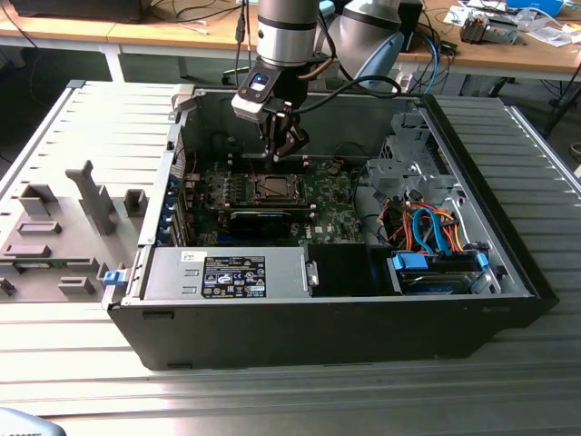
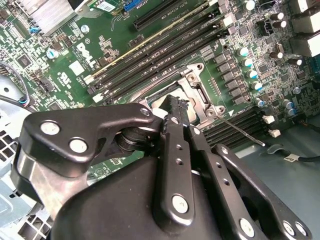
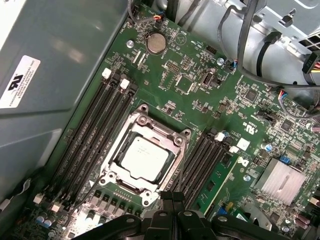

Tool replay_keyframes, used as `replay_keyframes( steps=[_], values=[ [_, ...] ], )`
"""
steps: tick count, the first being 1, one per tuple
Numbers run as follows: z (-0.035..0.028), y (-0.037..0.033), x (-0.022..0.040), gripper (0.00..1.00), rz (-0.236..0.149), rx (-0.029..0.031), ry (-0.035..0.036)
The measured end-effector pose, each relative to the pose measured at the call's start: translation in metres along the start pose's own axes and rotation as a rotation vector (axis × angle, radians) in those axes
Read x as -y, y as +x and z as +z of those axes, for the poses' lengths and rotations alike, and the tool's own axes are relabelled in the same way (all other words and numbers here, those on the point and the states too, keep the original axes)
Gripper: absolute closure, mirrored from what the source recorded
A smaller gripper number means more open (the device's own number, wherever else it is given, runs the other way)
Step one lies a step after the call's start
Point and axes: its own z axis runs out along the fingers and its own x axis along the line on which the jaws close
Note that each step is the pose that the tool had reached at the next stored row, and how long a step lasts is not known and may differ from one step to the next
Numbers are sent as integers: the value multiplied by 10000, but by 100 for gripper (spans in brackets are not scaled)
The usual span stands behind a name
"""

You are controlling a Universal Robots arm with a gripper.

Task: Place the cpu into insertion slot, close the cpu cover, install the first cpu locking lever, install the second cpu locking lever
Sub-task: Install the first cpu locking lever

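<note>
The cpu (image 3: 145,157) lies flat in the insertion slot (image 1: 271,188), its pale metal face up. The cpu cover (image 3: 177,150) is a silver frame lying down around the chip. A thin locking lever (image 2: 242,131) sticks out from one corner of the socket, clear of the board. My gripper (image 1: 277,153) hangs just above the socket's far edge inside the open computer case. In both wrist views its black fingers (image 3: 165,200) are pressed together with nothing between them, and the tips (image 2: 175,106) hover over the socket's rim.
Black memory slots (image 3: 92,135) flank the socket on both sides. A finned heat sink (image 3: 280,182) sits on the board. The power supply (image 1: 227,274) and a drive bay with orange and blue cables (image 1: 427,227) fill the case's front. Grey fixtures (image 1: 64,227) stand at the exterior view's left.
</note>
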Motion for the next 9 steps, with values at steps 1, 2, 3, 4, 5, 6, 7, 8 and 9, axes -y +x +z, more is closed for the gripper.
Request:
replay_keyframes(
  steps=[1, 2, 3, 4, 5, 6, 7, 8, 9],
  values=[
    [0, 0, 0, 89, 6, 3, 2],
    [0, 0, 0, 89, 16, 5, 5],
    [0, 0, 0, 89, 22, 6, 6],
    [0, 0, 0, 89, 26, 6, 7],
    [0, 0, 0, 89, 31, 7, 8],
    [0, 0, 0, 89, 35, 8, 10],
    [0, 0, 0, 89, 39, 8, 11],
    [1, 0, 0, 89, 43, 8, 11],
    [1, 0, 0, 89, 49, 9, 12]
  ],
)
